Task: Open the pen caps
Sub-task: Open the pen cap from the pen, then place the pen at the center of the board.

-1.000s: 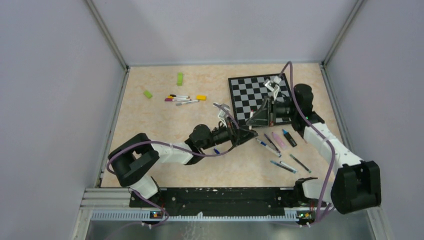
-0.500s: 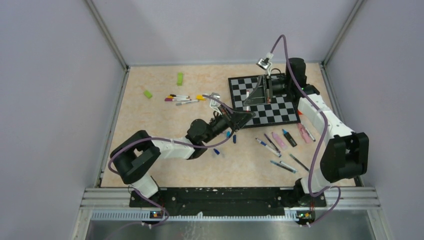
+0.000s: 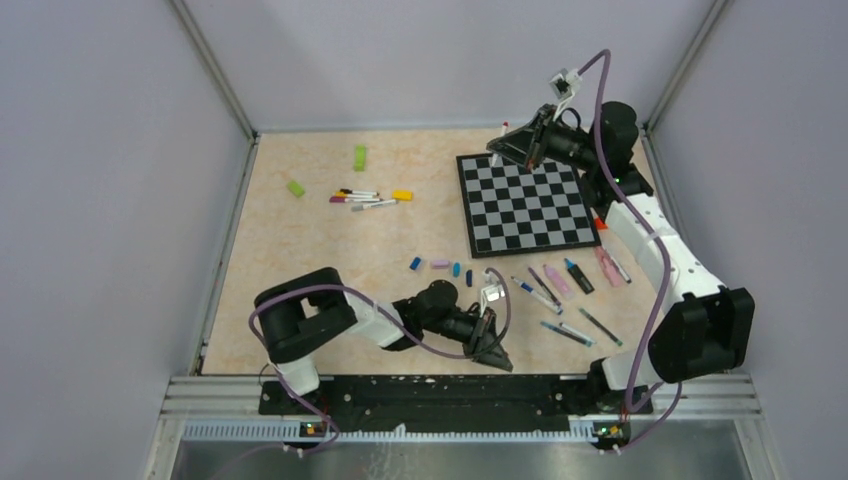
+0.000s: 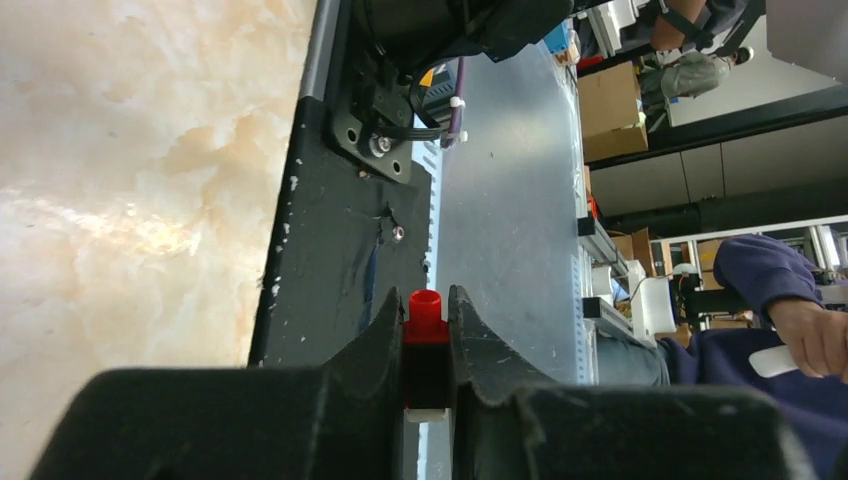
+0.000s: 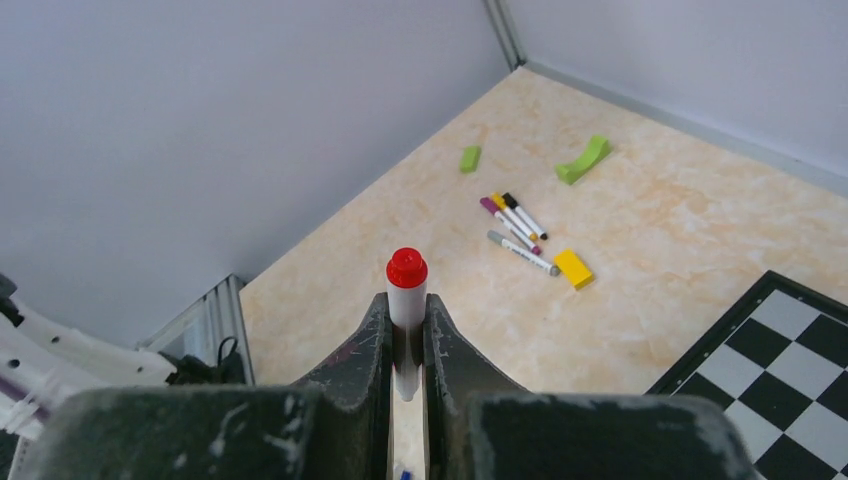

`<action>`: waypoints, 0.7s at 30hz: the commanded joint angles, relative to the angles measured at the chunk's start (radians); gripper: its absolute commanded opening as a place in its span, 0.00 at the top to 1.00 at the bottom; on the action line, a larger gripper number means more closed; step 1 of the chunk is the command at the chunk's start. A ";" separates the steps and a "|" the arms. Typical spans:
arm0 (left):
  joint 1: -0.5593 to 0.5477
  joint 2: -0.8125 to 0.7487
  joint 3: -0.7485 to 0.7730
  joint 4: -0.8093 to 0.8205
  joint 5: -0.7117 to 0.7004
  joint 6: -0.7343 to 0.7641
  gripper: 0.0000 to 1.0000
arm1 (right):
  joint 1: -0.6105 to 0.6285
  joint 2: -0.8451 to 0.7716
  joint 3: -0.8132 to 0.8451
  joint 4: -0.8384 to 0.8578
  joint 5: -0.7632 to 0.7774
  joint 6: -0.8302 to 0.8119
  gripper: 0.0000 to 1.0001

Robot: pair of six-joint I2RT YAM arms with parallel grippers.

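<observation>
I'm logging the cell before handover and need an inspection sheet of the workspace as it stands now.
Surface: beige marbled table; chessboard at far right.
Job's things: pens scattered near the board's near right corner; pen bunch at far left; loose caps in a row mid-table.
Clutter: two green blocks; one yellow block.
Jaws: left shut on a red cap at the table's near edge; right shut on a white pen with a red end, raised by the board's far edge.
Cables: purple cables loop along both arms.
Surroundings: grey walls; seated person beyond the near edge.
</observation>
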 commanded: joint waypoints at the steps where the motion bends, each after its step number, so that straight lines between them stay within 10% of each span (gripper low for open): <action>1: 0.041 -0.090 -0.021 0.016 0.044 0.017 1.00 | -0.025 -0.053 -0.044 0.087 0.078 0.002 1.00; 6: 0.076 -0.262 -0.038 -0.176 -0.115 0.179 1.00 | -0.127 -0.152 -0.149 -0.031 -0.066 -0.134 1.00; 10: 0.085 -0.406 -0.019 -0.439 -0.308 0.310 1.00 | -0.243 -0.236 -0.216 -0.464 -0.132 -0.514 1.00; 21: 0.089 -0.655 -0.128 -0.559 -0.682 0.334 1.00 | -0.440 -0.340 -0.347 -1.105 0.154 -1.199 1.00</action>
